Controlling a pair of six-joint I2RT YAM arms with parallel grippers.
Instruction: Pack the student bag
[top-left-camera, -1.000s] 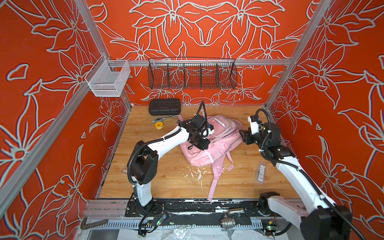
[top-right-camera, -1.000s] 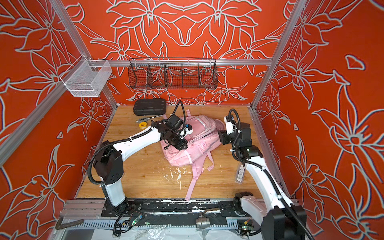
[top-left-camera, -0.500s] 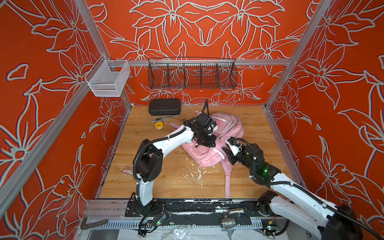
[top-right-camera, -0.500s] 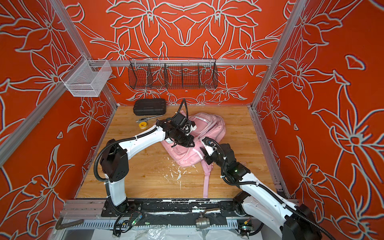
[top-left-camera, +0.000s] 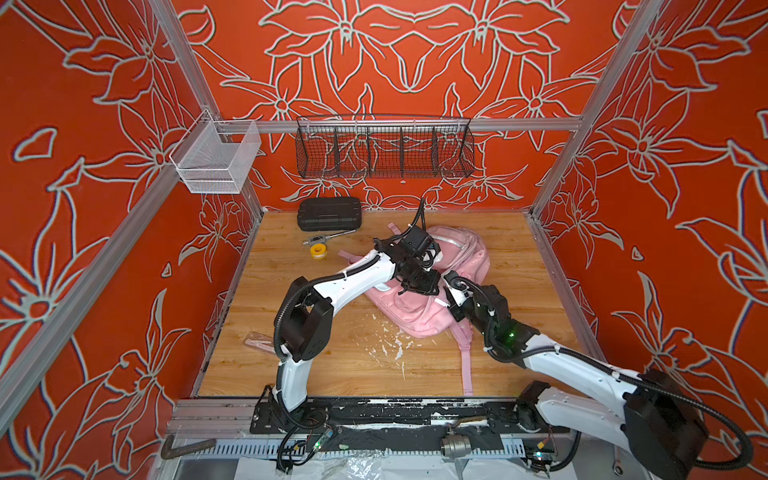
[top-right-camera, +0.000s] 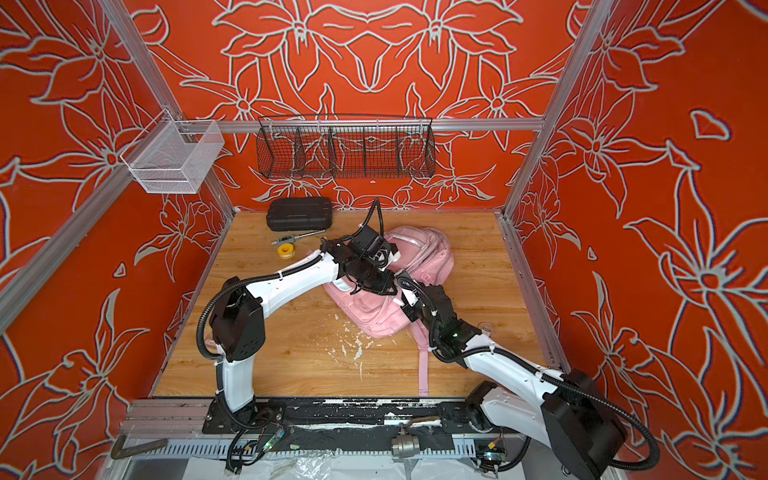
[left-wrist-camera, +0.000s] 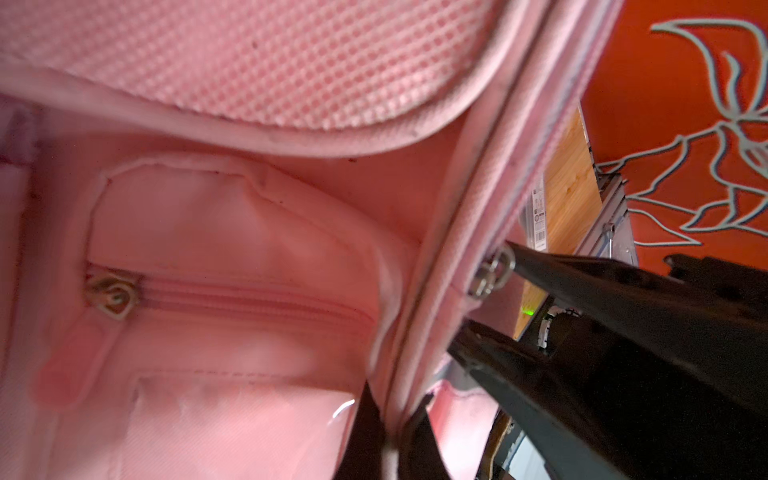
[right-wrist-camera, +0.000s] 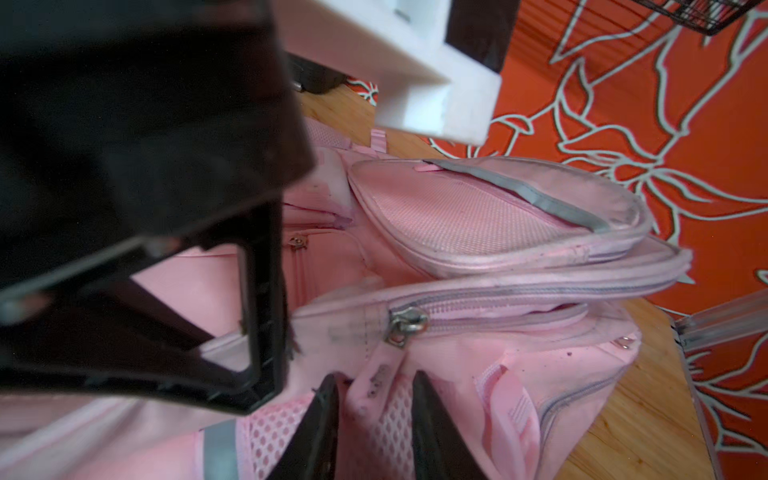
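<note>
Bag lies slumped mid-table, its main flap gaping. My left gripper is pinched shut on the opening's zip rim. My right gripper is part open over the side fabric below the zip. I judge it to be light, soft cloth that sags and slides, so seams and piped edges give the surest hold.

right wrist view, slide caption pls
soft pale-pink fabric backpack lying unzipped on the wooden table, right jaws part open over its mesh side
</note>
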